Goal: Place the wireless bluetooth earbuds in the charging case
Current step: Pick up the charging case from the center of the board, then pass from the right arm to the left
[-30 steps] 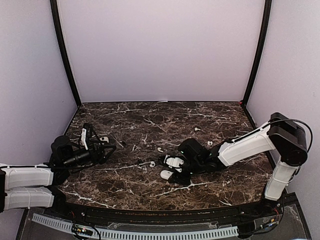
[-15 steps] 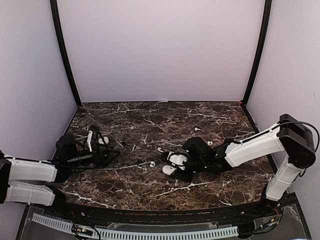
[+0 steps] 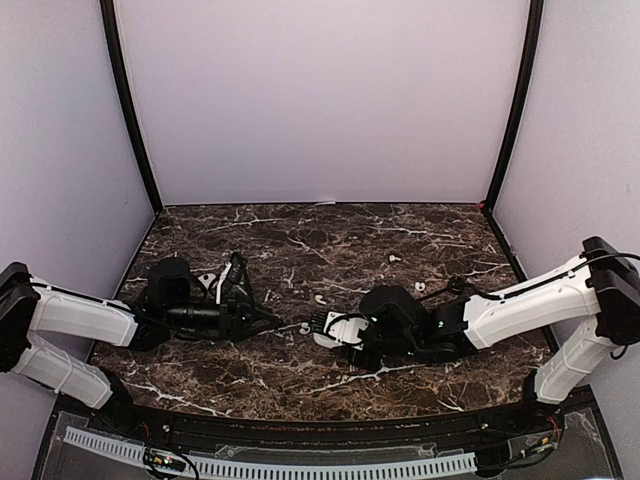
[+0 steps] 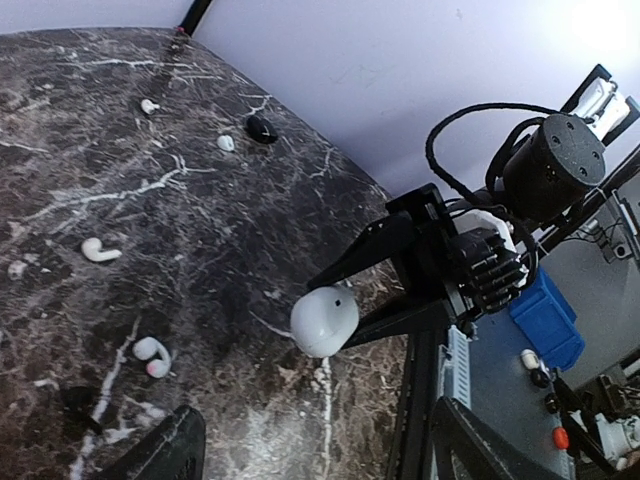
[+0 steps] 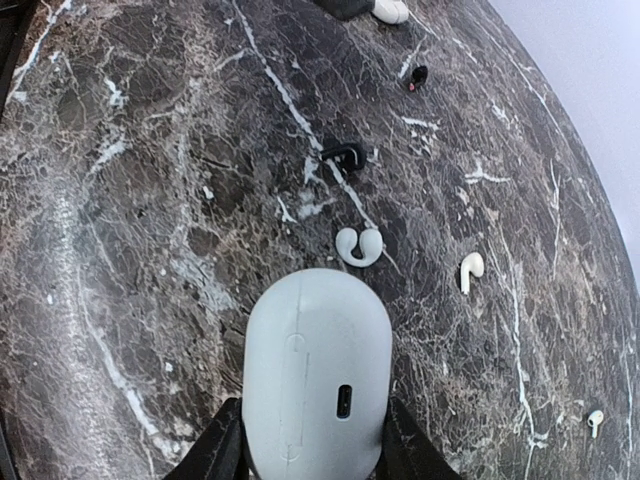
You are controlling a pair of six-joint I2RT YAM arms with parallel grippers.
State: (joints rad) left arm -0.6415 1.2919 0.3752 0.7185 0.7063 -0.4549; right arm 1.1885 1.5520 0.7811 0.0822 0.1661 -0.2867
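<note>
My right gripper (image 3: 333, 331) is shut on a white rounded charging case (image 5: 318, 368), its charging port facing the right wrist camera, held just above the marble table. The case also shows in the left wrist view (image 4: 323, 320) between the right gripper's black fingers. My left gripper (image 3: 255, 298) is open and empty, a short way left of the case and pointing at it. A white stemmed earbud (image 5: 470, 268) and a white clip-shaped earbud (image 5: 359, 245) lie on the table just beyond the case. Another stemmed earbud (image 4: 100, 249) and a second clip-shaped one (image 4: 152, 352) show in the left wrist view.
More small white earbuds lie scattered over the dark marble table (image 3: 300, 250), one at the back (image 3: 393, 257) and one right of centre (image 3: 420, 287). A black clip-shaped earbud (image 5: 345, 153) lies ahead of the case. Purple walls close in three sides.
My left arm has swung right toward the table's centre with its gripper open. My right gripper has risen with the case in it, and the two grippers are now close.
</note>
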